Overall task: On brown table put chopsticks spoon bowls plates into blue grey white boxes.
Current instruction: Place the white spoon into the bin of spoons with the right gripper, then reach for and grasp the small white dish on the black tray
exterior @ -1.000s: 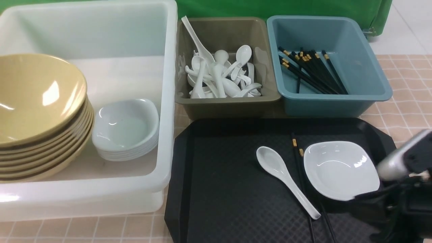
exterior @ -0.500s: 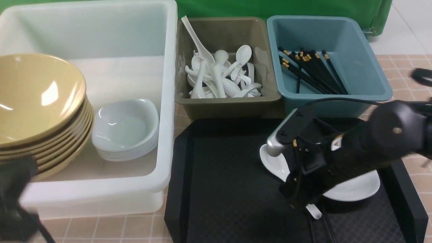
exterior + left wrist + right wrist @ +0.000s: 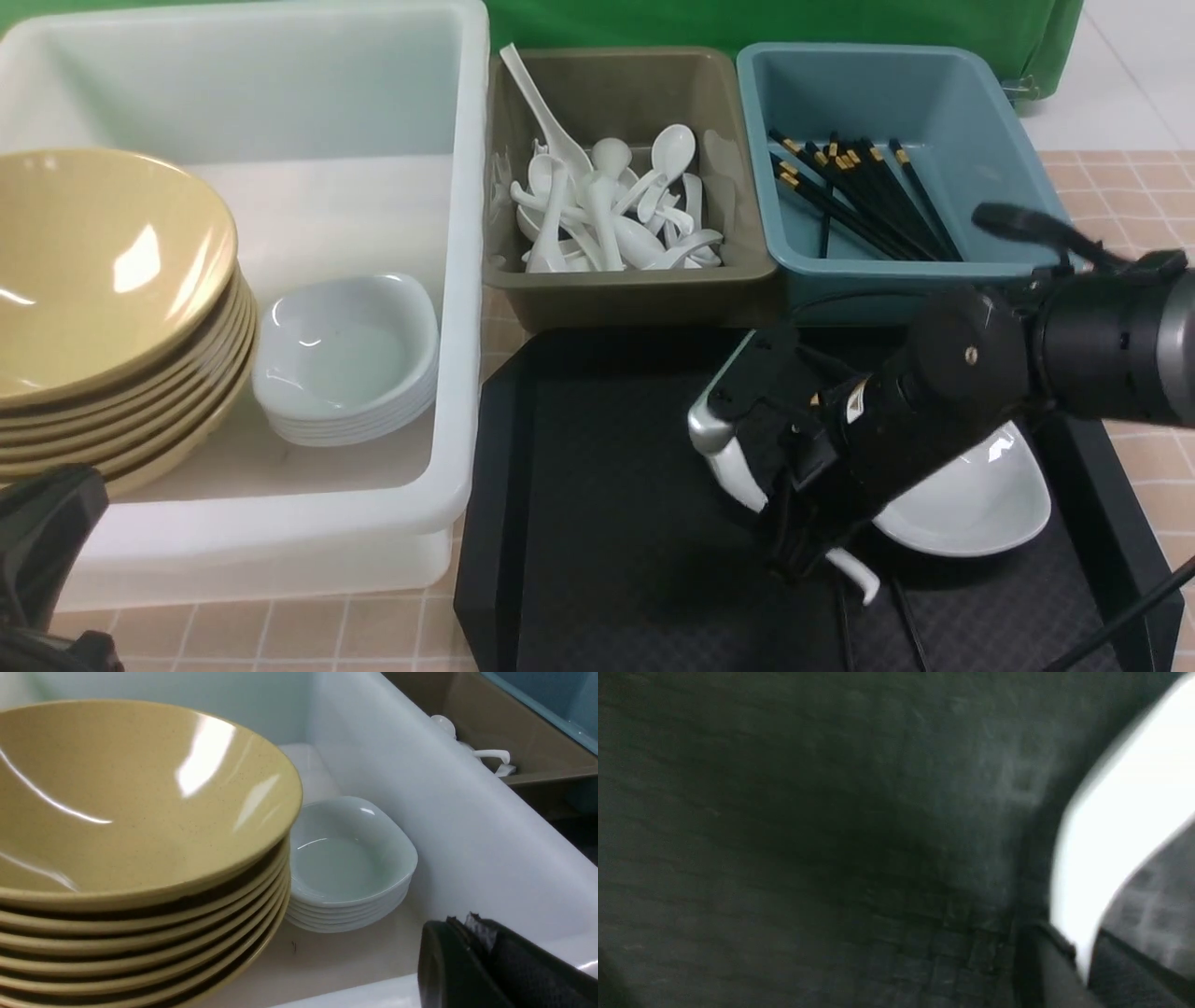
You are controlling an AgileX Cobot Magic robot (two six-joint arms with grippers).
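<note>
- Black fingers pressed together, my left gripper (image 3: 460, 926) hangs at the near rim of the white box (image 3: 280, 527).
- My right gripper (image 3: 794, 555) pinches the spoon (image 3: 857, 577) by its handle, low on the black tray (image 3: 597, 523). Bare tray floor lies to the left and a plate (image 3: 980, 504) sits just to the right.
- Brown table (image 3: 1148, 467) shows around the tray's edges.
- Inside the white box, bowls (image 3: 103, 271) are stacked, with stacked plates (image 3: 345, 364) beside them.
- Behind the tray, the grey box (image 3: 635, 280) holds white spoons (image 3: 607, 215). The blue box (image 3: 934, 275) to its right holds chopsticks (image 3: 868, 196).
- Green cloth (image 3: 747, 23) closes the background.
</note>
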